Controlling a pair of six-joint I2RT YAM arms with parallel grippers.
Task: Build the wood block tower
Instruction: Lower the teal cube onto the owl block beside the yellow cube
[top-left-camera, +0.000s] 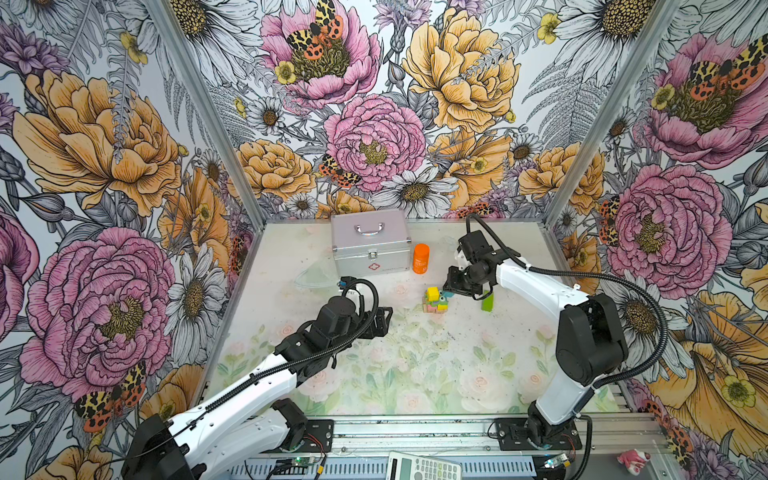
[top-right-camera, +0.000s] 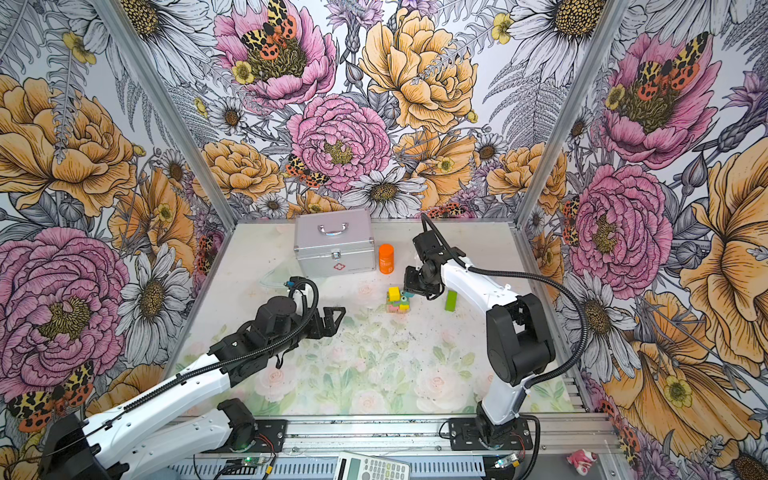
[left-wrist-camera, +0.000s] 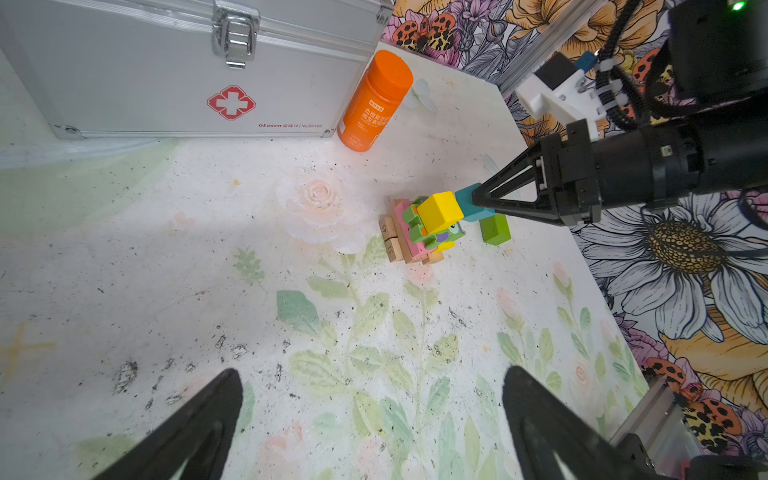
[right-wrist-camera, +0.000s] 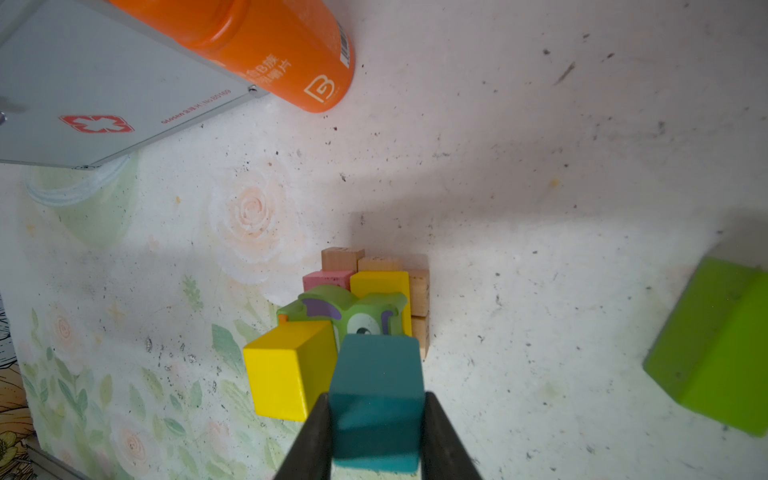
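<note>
Black tapered fingers of the right gripper clamp the smooth teal cube just beside the glossy yellow cube atop the tower, above the green owl-faced piece, pink plank and bare tan planks. A lime-green bar lies apart on the speckled table. The right arm, elbow bent, reaches steeply down; the left gripper gapes, well back.

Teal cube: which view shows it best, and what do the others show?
Right wrist view: the teal cube fills the foreground, clamped in the right gripper. The left wrist view shows it small, partly behind the yellow cube. Both top views show only a sliver.
</note>
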